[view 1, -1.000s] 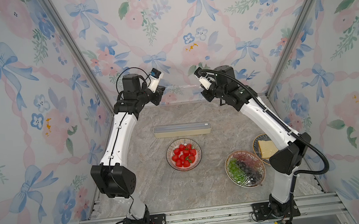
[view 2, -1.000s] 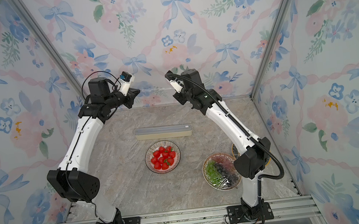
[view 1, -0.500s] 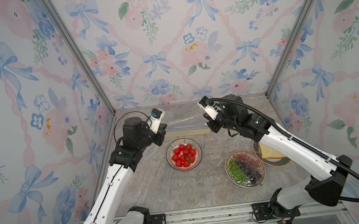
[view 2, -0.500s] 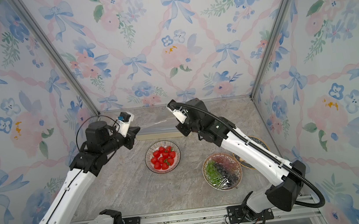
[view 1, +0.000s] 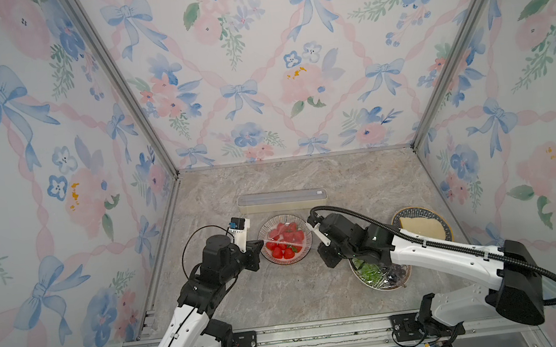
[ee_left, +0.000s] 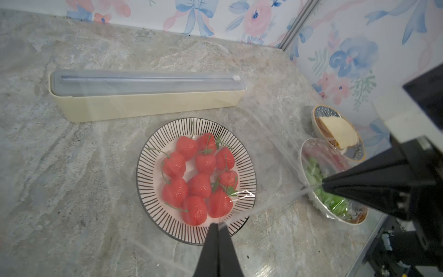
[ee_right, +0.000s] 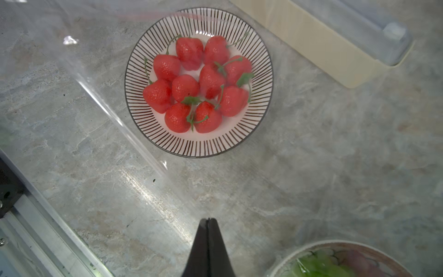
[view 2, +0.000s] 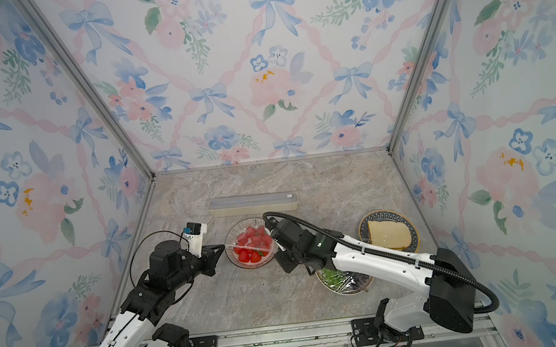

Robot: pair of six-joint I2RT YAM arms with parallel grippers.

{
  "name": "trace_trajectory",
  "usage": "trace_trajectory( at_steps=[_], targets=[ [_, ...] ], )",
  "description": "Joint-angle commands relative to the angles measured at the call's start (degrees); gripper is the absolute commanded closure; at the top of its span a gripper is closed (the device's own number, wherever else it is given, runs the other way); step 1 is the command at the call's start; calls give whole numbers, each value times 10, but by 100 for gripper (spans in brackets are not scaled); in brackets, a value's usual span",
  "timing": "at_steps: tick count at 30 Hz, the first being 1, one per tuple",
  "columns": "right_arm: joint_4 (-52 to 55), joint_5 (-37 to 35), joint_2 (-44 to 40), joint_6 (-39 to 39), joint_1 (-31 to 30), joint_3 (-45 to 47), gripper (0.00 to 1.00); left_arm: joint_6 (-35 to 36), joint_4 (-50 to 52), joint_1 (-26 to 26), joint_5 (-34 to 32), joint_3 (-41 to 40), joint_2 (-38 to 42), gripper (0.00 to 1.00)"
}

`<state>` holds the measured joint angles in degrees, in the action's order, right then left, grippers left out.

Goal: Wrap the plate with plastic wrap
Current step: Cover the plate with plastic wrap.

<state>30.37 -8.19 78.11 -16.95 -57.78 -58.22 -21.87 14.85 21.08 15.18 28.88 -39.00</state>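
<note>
A striped plate (view 1: 288,261) (view 2: 249,266) of strawberries sits in front of the long cream wrap box (view 1: 282,200) (view 2: 252,204). A sheet of clear plastic wrap (view 1: 284,241) (ee_left: 275,167) is stretched low over the plate between my two grippers. My left gripper (view 1: 261,244) (ee_left: 217,224) is shut on one corner at the plate's left rim (ee_left: 146,167). My right gripper (view 1: 323,253) (ee_right: 208,218) is shut on the other end, right of the plate (ee_right: 261,72); the film gathers at its tip (ee_left: 323,185). A free edge of the plastic wrap (ee_right: 119,120) runs glossy across the right wrist view.
A film-covered bowl of grapes (view 1: 381,276) (ee_right: 335,261) lies under my right arm. A plate with a pale wedge (view 1: 421,227) stands at the right wall. Flowered walls close three sides and a metal rail (view 1: 288,337) runs along the front.
Both arms have come down and forward from high at the back wall to beside the plate. The film held between them has come down over the strawberries.
</note>
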Motion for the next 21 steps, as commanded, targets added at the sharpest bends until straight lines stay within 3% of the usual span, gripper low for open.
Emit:
trace_trajectory(
  at_steps=[1,9,21],
  targets=[
    [-10,-9,-13,-84,-12,28,100,-104,-11,18,-36,-30,16,100],
    [-31,3,2,-142,-24,78,100,-224,-11,65,-100,-97,65,100],
    [-76,16,70,-171,-25,112,100,-267,-20,115,-160,-168,50,100]
  ],
)
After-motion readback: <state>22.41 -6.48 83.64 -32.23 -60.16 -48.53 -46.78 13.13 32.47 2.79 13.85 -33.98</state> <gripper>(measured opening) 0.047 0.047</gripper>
